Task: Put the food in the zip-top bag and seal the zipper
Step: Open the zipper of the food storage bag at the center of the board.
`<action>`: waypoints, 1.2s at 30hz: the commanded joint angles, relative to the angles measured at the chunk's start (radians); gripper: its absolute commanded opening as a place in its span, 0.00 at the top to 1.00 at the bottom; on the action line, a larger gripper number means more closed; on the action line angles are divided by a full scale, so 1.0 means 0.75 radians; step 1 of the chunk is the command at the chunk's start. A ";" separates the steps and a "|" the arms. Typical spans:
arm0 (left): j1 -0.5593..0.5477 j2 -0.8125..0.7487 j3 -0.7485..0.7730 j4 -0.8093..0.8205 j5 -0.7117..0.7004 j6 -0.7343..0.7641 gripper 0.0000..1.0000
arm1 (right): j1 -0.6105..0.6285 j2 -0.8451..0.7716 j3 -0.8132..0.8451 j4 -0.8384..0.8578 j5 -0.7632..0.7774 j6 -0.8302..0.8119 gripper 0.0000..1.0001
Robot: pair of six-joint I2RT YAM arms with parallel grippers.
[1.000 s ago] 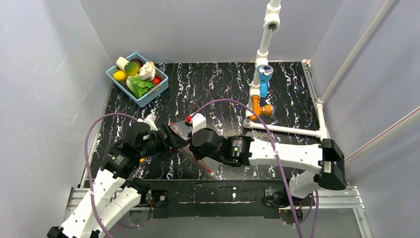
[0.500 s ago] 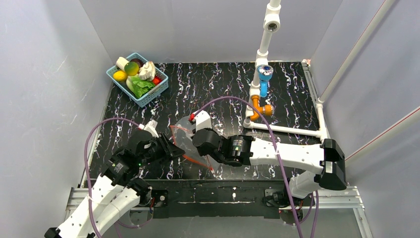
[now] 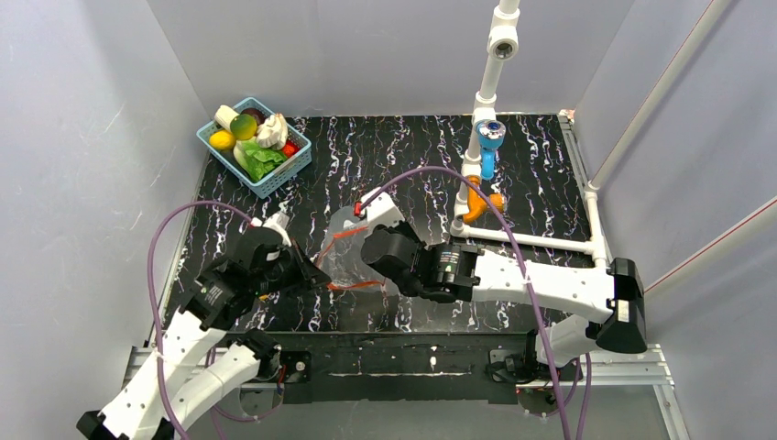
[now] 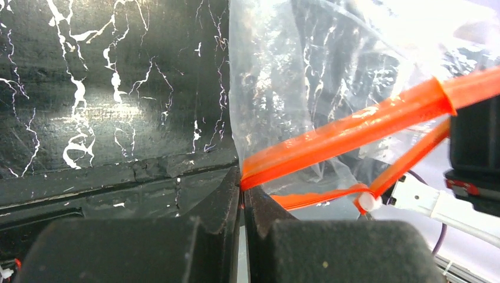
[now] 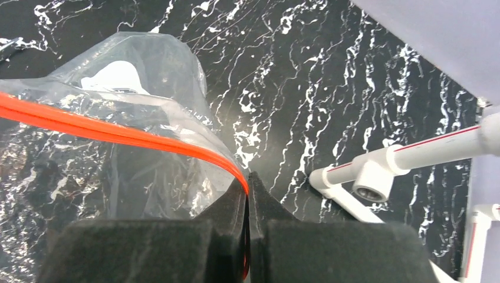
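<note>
Both arms meet in the lower middle of the top view. The left arm rises from the bottom left corner and bends toward the centre. The left gripper (image 3: 320,278) points to the right, and its two fingers are pressed together on the left end of the zipper (image 3: 354,285). In the left wrist view the gripper (image 4: 242,184) pinches the red strip (image 4: 354,127) exactly at the corner of the bag (image 4: 306,71).

The right arm comes from the lower right and lies stretched, low over the desk (image 3: 403,156), toward the left of the frame. The right gripper (image 3: 366,245) is closed on the other end of the zipper. In the right wrist view the strip (image 5: 118,132) runs down into the closed fingers (image 5: 247,180), and the bag (image 5: 147,76) hangs crumpled at the left of them.

The bag (image 3: 353,255) is held between the two grippers, near the middle of the desk. Its mouth stands open, with the two red strands apart.

The lettuce (image 3: 261,162), the fruit (image 3: 244,126) and the garlic (image 3: 271,135) lie in the blue basket (image 3: 275,186) at the upper left, well apart from the bag.
</note>
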 commanded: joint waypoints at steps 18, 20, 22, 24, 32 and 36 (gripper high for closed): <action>-0.004 0.258 0.040 0.072 -0.065 -0.008 0.57 | 0.053 0.012 0.063 -0.076 -0.097 0.059 0.99; -0.004 0.319 0.102 0.090 -0.043 0.018 0.49 | 0.049 0.035 0.096 -0.120 -0.082 0.058 0.99; -0.004 0.373 0.157 0.085 -0.033 0.053 0.41 | 0.027 0.040 0.085 -0.104 -0.082 0.030 0.99; -0.004 0.397 0.190 0.058 -0.048 0.070 0.36 | -0.039 0.028 0.049 -0.071 -0.154 0.018 0.99; -0.004 0.408 0.199 0.107 0.059 0.085 0.02 | -0.128 0.002 -0.009 0.015 -0.314 -0.013 0.99; -0.004 0.481 0.184 0.202 0.158 0.066 0.02 | -0.128 0.034 0.018 -0.025 -0.333 0.026 0.99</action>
